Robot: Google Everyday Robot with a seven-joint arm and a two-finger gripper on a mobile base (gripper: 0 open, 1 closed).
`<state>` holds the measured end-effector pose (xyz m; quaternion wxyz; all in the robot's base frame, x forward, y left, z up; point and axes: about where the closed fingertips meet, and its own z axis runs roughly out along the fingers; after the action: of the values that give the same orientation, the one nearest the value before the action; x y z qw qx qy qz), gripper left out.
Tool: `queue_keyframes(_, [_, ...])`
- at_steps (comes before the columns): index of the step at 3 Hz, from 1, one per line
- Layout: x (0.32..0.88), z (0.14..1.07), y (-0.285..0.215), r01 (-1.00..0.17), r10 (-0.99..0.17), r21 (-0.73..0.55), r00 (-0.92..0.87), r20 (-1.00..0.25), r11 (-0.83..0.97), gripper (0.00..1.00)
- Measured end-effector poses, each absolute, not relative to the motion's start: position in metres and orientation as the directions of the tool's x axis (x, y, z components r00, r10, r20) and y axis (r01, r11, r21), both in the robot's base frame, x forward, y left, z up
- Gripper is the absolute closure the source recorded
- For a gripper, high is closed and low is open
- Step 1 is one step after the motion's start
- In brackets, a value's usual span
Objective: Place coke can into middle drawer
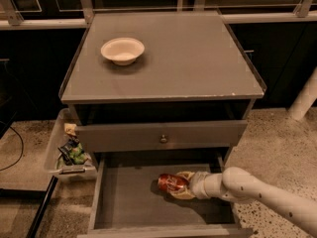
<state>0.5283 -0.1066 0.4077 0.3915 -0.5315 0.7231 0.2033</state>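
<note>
1. Red coke can (pixel 169 182) is lying on its side inside the open middle drawer (pixel 124 202), a bit right of the middle of the grey floor. Can't tell if it's resting on the floor or hanging just above it; a dark shadow (pixel 157 191) sits right under it and to its left.
2. The gripper (pixel 181 185) is clamped on the can's right half, with one tan finger (pixel 186 174) over the top and the other underneath, so that end of the can is hidden. The label script is too smeared to read.
3. The white arm (pixel 247 188) comes in from the lower right corner, crosses over the drawer's right wall and lies roughly level, wrist pointing left. Everything past the forearm is cut off by the frame.
4. Room-wise, there's lots of bare floor left of the can and much less on the right. The drawer's front lip sits at the bottom edge, partly cropped, and the back is lost in shadow.
5. Right above is the closed drawer front (pixel 114 137) with a small round knob (pixel 163 139). The can sits below it, slightly right.
6. On the cabinet top (pixel 198 58) a white bowl (pixel 123 50) sits back-left, well apart from all this.
7. A clear bin (pixel 52 152) stands against the cabinet's left side — wrappers or something inside, hard to make out.
</note>
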Motion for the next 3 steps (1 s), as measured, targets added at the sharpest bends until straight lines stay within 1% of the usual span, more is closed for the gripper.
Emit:
queue_keyframes(1, [0.5389, 0.3869, -0.1136, -0.922, -0.632, -0.156, -0.113, -0.766, 0.354, 1.0])
queue_keyframes(2, [0.5392, 0.3862, -0.1138, -0.922, -0.633, -0.157, -0.113, -0.766, 0.355, 0.82])
queue_keyframes(3, [0.5392, 0.3862, -0.1138, -0.922, -0.633, -0.157, -0.113, -0.766, 0.355, 0.59])
